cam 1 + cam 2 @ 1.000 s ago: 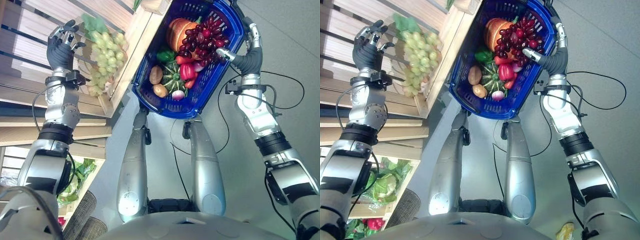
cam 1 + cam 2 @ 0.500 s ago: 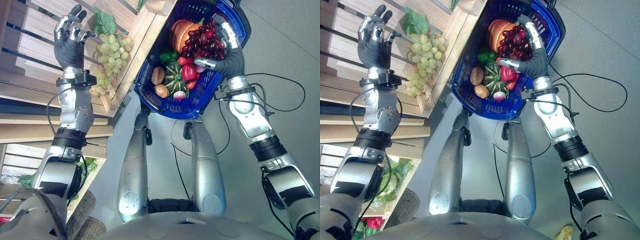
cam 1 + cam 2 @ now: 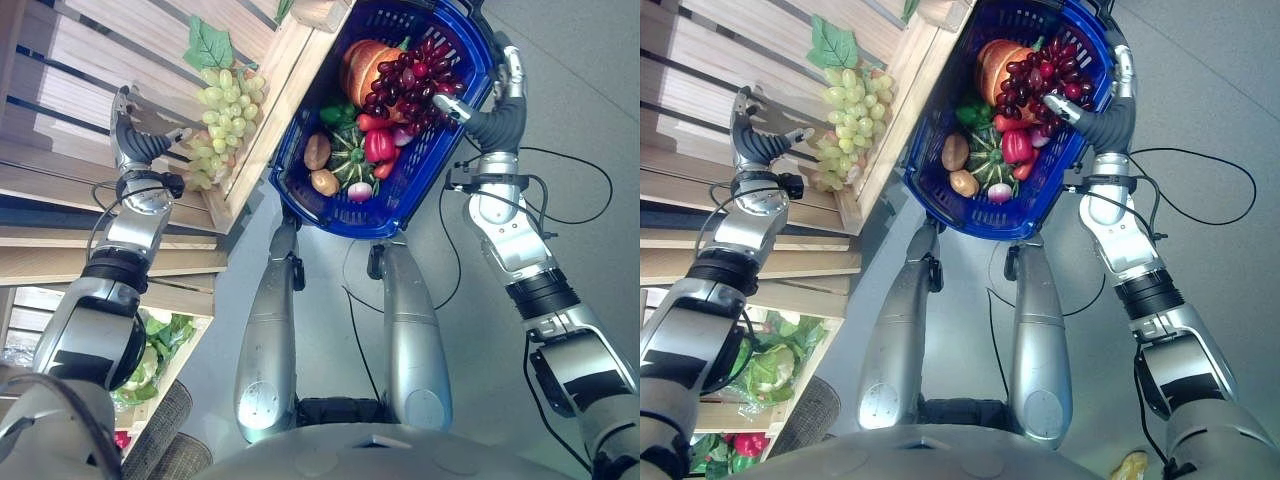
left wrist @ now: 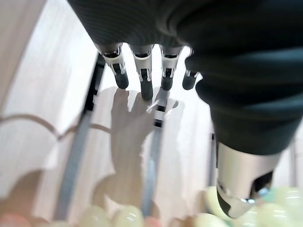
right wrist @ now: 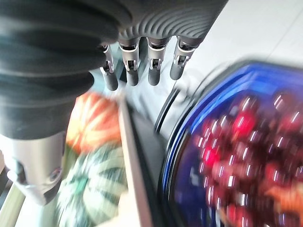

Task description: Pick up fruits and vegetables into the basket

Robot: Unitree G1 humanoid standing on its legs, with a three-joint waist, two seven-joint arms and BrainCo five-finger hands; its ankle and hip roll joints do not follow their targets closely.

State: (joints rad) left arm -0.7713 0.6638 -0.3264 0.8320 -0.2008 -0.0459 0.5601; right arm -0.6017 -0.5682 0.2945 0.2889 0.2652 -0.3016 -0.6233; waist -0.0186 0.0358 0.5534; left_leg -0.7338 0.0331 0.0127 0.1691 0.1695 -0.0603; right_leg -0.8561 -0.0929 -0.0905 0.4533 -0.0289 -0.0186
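The left hand (image 3: 135, 140) is held open and empty, just beside the green grapes (image 3: 222, 110) in the wooden crate (image 3: 262, 100). The right hand (image 3: 497, 110) is spread open, holding nothing, beside the blue basket (image 3: 430, 165).

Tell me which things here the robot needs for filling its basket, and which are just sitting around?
For the job:
- blue basket
- green grapes on the wooden shelf, by the open left hand
- red grapes, pumpkin and red pepper, already in the basket
- right hand, at the basket's rim

Just sitting around:
- wooden shelf
- cabbage lower down
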